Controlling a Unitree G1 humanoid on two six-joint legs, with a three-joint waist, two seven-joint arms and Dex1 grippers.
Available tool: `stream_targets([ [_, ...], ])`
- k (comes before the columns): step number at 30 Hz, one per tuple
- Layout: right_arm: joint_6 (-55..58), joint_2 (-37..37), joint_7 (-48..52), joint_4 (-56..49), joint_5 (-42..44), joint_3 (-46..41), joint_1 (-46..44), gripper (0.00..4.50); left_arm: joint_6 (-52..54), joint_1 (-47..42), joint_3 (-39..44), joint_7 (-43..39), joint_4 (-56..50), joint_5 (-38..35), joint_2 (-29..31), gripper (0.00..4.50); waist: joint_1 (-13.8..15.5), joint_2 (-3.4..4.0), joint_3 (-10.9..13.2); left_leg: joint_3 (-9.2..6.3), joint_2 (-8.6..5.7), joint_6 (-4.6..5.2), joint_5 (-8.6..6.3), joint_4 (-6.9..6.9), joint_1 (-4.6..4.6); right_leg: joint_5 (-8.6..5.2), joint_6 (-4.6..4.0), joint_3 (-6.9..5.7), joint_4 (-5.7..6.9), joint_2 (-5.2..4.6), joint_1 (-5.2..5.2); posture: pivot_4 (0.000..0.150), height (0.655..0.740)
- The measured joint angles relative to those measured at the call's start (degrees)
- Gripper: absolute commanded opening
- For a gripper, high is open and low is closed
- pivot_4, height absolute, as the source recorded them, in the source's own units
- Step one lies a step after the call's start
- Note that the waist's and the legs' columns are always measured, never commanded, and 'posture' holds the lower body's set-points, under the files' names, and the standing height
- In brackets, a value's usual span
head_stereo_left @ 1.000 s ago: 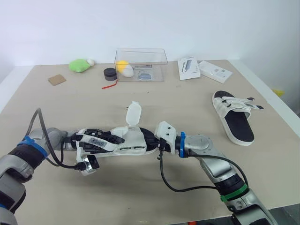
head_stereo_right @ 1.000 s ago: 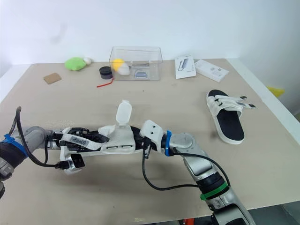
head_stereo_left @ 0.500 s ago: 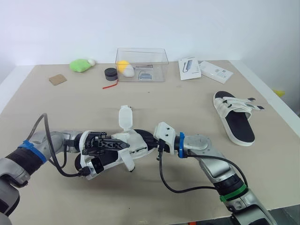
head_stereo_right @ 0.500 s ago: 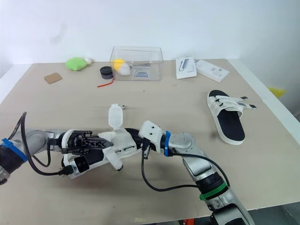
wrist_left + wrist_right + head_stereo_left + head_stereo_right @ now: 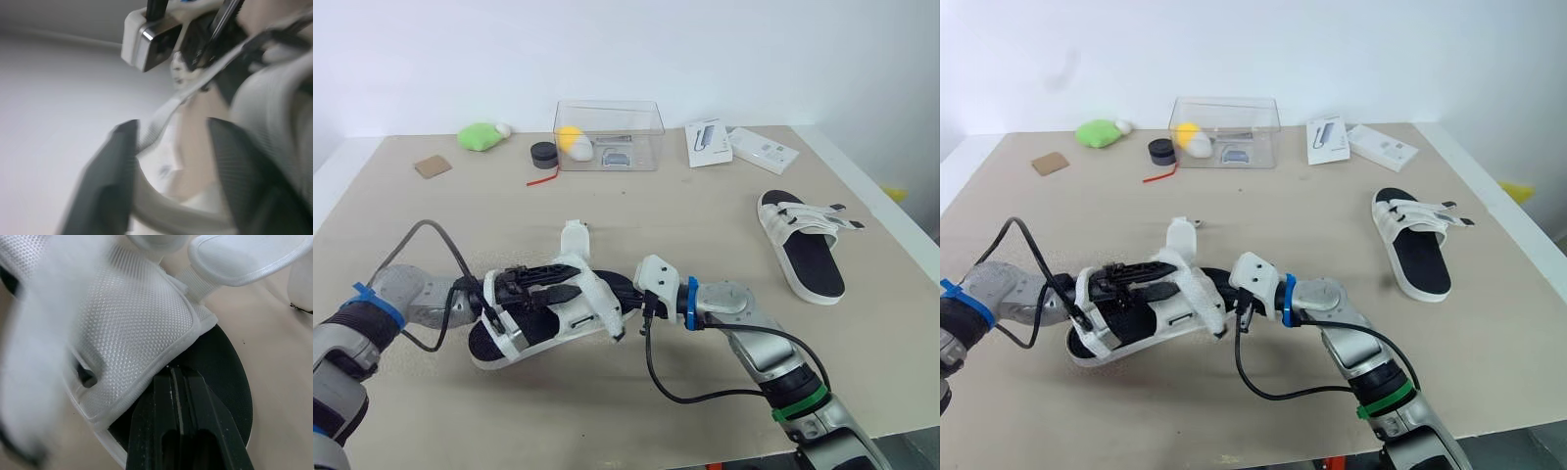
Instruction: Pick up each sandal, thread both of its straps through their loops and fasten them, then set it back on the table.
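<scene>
A white sandal (image 5: 592,308) with a black footbed lies sole down near the table's front edge, between my two arms. One of its straps (image 5: 573,238) stands up loose at its far side. My left gripper (image 5: 540,284) reaches in over the footbed and the white upper; its fingers (image 5: 105,181) are apart, with a white strap (image 5: 161,122) running between them. My right gripper (image 5: 178,374) is shut, its tips against the black footbed (image 5: 220,377) at the sandal's right end. The second sandal (image 5: 803,245) lies flat at the right, far from both grippers.
A clear box (image 5: 607,132) holding a yellow thing stands at the back. A green plush (image 5: 480,135), a black puck (image 5: 543,154) and a brown card (image 5: 432,166) lie to its left. Two white packs (image 5: 708,142) lie at the back right, by the table's right edge (image 5: 891,230).
The sandal has swung a little, its left end toward the front. My left wrist turned with it and its fingers spread apart. The right arm has stayed put.
</scene>
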Motion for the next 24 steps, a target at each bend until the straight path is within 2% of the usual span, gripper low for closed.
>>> stream_targets([
  [2, 0.0, 0.0, 0.0, 0.0, 0.0, 0.0, 0.0, 0.00, -2.2, -0.2, -2.4, -7.0, 1.8, -9.1, 0.1, 4.44, 0.0, 0.00, 0.0, 0.00, 0.01, 0.00, 0.00, 0.02, 0.00, 0.00, 0.00, 0.00, 0.00, 0.00, 0.00, 0.150, 0.7400],
  [3, 0.1, 0.0, 0.0, 0.0, 0.0, 0.0, 0.0, 0.00, -2.3, -0.1, -4.1, -11.8, 2.0, -16.5, 0.6, 4.44, 0.0, -0.01, 0.0, 0.00, 0.02, 0.00, 0.00, 0.04, -0.01, 0.00, 0.00, 0.01, 0.01, 0.01, 0.01, 0.150, 0.7400],
  [4, 0.1, 0.1, 0.0, 0.0, 0.0, 0.0, 0.0, 0.00, -2.2, 0.0, -4.6, -14.0, 2.0, -19.6, 0.9, 4.44, 0.0, -0.01, 0.0, 0.00, 0.02, 0.00, 0.00, 0.04, -0.01, 0.00, 0.01, 0.01, 0.01, 0.01, 0.00, 0.150, 0.7400],
  [6, 0.1, 0.3, 0.0, 0.0, 0.0, 0.1, 0.0, 0.00, 1.1, 1.9, -7.8, -23.0, -1.9, -34.5, 3.7, 4.44, -0.2, -0.01, 0.0, 0.01, 0.06, 0.00, -0.01, 0.04, -0.01, 0.00, 0.01, 0.06, 0.01, 0.03, -0.01, 0.150, 0.7400],
  [7, 0.1, 0.4, 0.0, 0.0, 0.0, 0.1, 0.0, 0.00, 2.7, 2.8, -8.4, -25.7, -3.4, -38.9, 4.6, 4.44, -0.3, -0.01, 0.0, 0.02, 0.09, 0.02, -0.01, 0.04, -0.01, -0.01, 0.01, 0.08, 0.01, 0.04, -0.01, 0.150, 0.7400],
  [8, 0.1, 0.4, 0.0, -0.1, 0.0, 0.1, 0.1, 0.00, 8.3, 5.8, -9.2, -34.7, -8.3, -51.1, 7.2, 4.44, -0.4, -0.01, 0.0, 0.02, 0.18, 0.02, -0.01, 0.04, -0.01, -0.04, -0.01, 0.07, 0.05, 0.05, -0.02, 0.150, 0.7400],
  [9, 0.1, 0.4, 0.0, 0.0, 0.0, 0.1, 0.1, 0.00, 9.0, 6.2, -9.3, -35.9, -9.0, -52.8, 7.6, 4.44, -0.4, -0.01, 0.0, 0.01, 0.18, 0.02, -0.01, 0.05, -0.01, -0.04, -0.01, 0.07, 0.04, 0.05, -0.02, 0.150, 0.7400],
  [10, 0.1, 0.4, 0.0, 0.0, -0.1, 0.1, 0.0, 0.00, 14.4, 9.0, -8.5, -43.7, -13.1, -62.0, 9.2, 4.44, -0.4, -0.01, 0.0, 0.01, 0.19, 0.02, -0.01, 0.08, -0.01, -0.04, -0.01, 0.06, 0.05, 0.08, -0.01, 0.150, 0.7400],
  [11, 0.1, 0.5, 0.0, 0.0, -0.1, 0.0, 0.1, 0.00, 18.8, 11.2, -7.4, -48.9, -16.2, -68.0, 9.9, 4.44, -0.4, 0.00, 0.0, 0.00, 0.19, 0.02, -0.01, 0.11, -0.01, -0.05, 0.00, 0.06, 0.07, 0.08, 0.00, 0.150, 0.7400],
  [12, 0.1, 0.4, 0.0, 0.0, -0.1, -0.1, 0.2, 0.00, 20.8, 12.1, -6.7, -51.1, -17.6, -70.4, 10.1, 4.44, -0.4, -0.01, 0.0, 0.01, 0.19, 0.02, -0.01, 0.12, -0.01, -0.06, 0.03, 0.06, 0.06, 0.09, 0.00, 0.150, 0.7400],
  [14, 0.2, 0.4, 0.0, 0.1, -0.1, -0.2, 0.2, 0.00, 28.8, 15.1, -2.8, -57.9, -23.1, -79.0, 10.5, 4.44, -0.3, -0.01, 0.0, -0.03, 0.19, 0.02, -0.01, 0.19, -0.01, -0.23, 0.35, 0.05, 0.07, 0.15, 0.03, 0.150, 0.7400],
  [16, 0.4, 0.5, 0.0, 0.0, -0.1, -0.2, 0.2, 0.00, 33.1, 16.5, 0.3, -60.7, -25.5, -82.5, 10.7, 4.44, -0.3, -0.01, 0.0, -0.04, 0.18, 0.02, -0.01, 0.20, 0.01, -0.22, 0.34, 0.06, 0.07, 0.18, 0.04, 0.150, 0.7400],
  [17, 0.5, 0.7, 0.0, 0.0, -0.1, -0.1, 0.2, 0.00, 40.9, 18.9, 5.2, -63.5, -30.0, -89.1, 10.8, 4.44, -0.3, -0.01, 0.0, -0.04, 0.21, 0.02, -0.01, 0.19, 0.02, -0.22, 0.32, 0.07, 0.07, 0.23, 0.04, 0.150, 0.7400],
  [20, 0.6, 0.8, 0.1, 0.0, 0.0, 0.0, 0.2, 0.00, 56.6, 21.2, 14.5, -65.2, -37.5, -102.1, 10.8, 4.44, -0.3, -0.01, 0.0, -0.12, 0.36, 0.02, -0.01, 0.18, 0.02, -0.26, 0.28, 0.03, 0.08, 0.29, 0.03, 0.150, 0.7400],
  [21, 0.6, 0.8, 0.1, -0.1, 0.0, 0.0, 0.2, 0.00, 58.7, 21.3, 15.7, -65.3, -38.5, -103.6, 10.8, 4.44, -0.3, -0.01, 0.0, -0.13, 0.33, 0.01, -0.01, 0.17, 0.02, -0.27, 0.27, 0.03, 0.08, 0.31, 0.03, 0.150, 0.7400],
  [22, 0.6, 0.9, 0.1, -0.1, 0.0, 0.1, 0.2, 0.00, 66.0, 22.9, 20.5, -66.2, -41.4, -109.5, 10.9, 4.44, -0.4, -0.01, 0.0, -0.14, 0.32, 0.01, -0.02, 0.16, 0.02, -0.29, 0.25, 0.04, 0.07, 0.35, 0.03, 0.150, 0.7400],
  [24, 0.6, 0.9, 0.2, -0.2, 0.0, 0.2, 0.3, 0.00, 74.8, 24.8, 26.3, -67.8, -44.1, -115.7, 11.0, 4.44, -0.4, 0.00, 0.0, -0.16, 0.40, -0.01, -0.03, 0.13, 0.03, -0.33, 0.20, 0.03, 0.08, 0.38, 0.02, 0.150, 0.7400],
])
